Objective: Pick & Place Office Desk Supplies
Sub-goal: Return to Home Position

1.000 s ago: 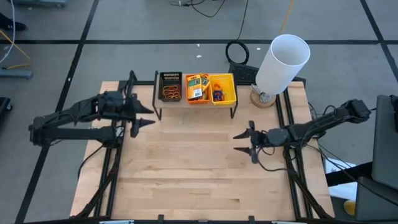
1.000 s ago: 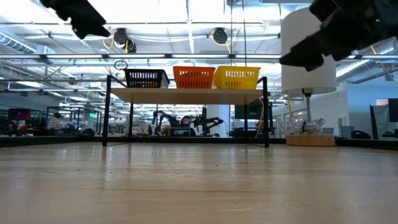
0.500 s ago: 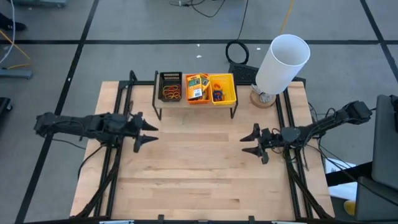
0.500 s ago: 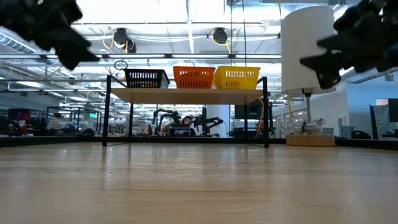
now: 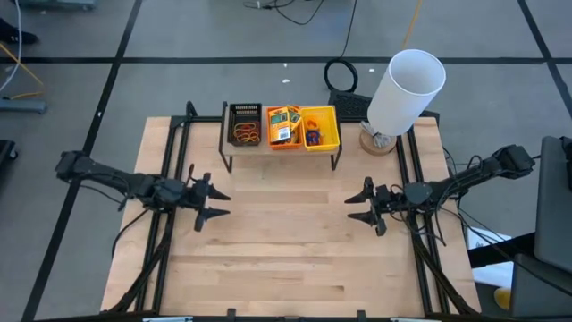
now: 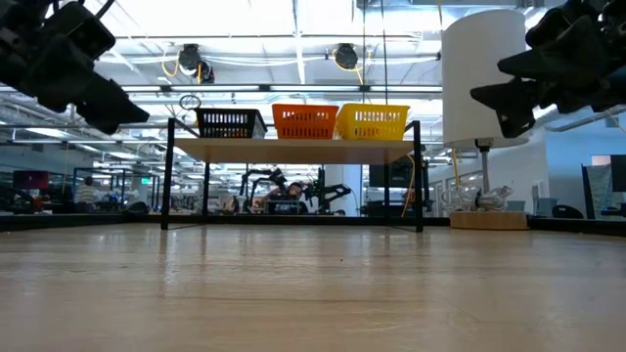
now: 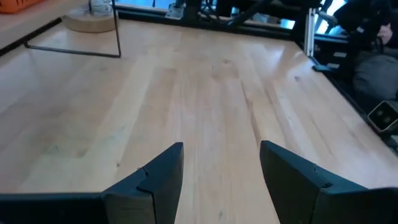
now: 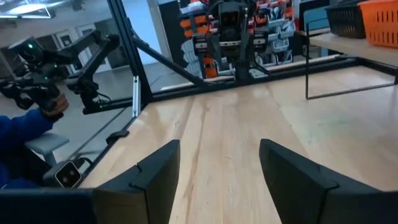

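Note:
The yellow packs with green-and-white labels (image 5: pixel 282 124) lie in the orange bin. Rubber bands lie in the black bin (image 5: pixel 247 133) and in the yellow bin (image 5: pixel 312 136). All three bins stand on a raised wooden shelf with black legs (image 6: pixel 293 149) at the table's far edge. My left gripper (image 5: pixel 214 205) hovers open over the table's left half, well short of the shelf, and shows in the low view (image 6: pixel 115 110) and the left wrist view (image 7: pixel 221 163). My right gripper (image 5: pixel 349 207) hovers open over the right half, facing the left one, seen also in the low view (image 6: pixel 487 104) and the right wrist view (image 8: pixel 219 160).
A big white cylinder (image 5: pixel 407 88) leans on a round wooden base at the far right corner. Bare wooden tabletop (image 5: pixel 281 241) lies between and in front of the grippers. A person's blue sleeve and hand (image 8: pixel 28 121) show beyond the table's near edge.
My left gripper has swung from beside the shelf toward the table's near edge and come down lower, still open. My right gripper has drawn back a little toward the right edge and sunk slightly, then kept still. The bins and their contents have not moved.

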Controlling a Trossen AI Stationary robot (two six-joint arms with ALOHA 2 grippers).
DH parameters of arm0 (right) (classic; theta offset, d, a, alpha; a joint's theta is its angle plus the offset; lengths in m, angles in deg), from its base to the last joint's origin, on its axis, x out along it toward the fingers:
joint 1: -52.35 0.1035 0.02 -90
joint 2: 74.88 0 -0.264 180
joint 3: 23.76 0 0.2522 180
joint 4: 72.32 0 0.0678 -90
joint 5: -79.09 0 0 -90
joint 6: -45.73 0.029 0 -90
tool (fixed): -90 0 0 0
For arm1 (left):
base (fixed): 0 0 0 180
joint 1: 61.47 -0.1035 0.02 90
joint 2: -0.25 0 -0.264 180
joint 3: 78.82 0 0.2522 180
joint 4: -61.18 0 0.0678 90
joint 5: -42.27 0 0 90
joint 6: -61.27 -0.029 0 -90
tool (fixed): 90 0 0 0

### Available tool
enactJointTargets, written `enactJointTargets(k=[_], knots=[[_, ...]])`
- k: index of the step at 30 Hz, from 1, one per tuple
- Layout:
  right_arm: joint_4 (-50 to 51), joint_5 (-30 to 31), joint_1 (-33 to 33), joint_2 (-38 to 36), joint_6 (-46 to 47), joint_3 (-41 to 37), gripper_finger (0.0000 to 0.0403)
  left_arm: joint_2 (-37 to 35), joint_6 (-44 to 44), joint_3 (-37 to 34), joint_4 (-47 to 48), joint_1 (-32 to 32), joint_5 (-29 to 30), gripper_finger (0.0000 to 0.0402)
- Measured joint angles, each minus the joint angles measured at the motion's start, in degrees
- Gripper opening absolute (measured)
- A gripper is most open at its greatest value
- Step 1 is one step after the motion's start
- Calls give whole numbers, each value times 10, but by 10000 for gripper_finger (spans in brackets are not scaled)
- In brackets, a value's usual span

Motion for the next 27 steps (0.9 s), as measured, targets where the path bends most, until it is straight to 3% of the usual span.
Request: enactJointTargets(k=[11,15,27], knots=[[1,0,0,0,0,-1,210,0,19,-51,-36,41,61,202],[1,0,0,0,0,-1,210,0,17,-76,-81,47,62,202],[1,0,0,0,0,-1,210,0,36,-94,-74,47,43,203]])
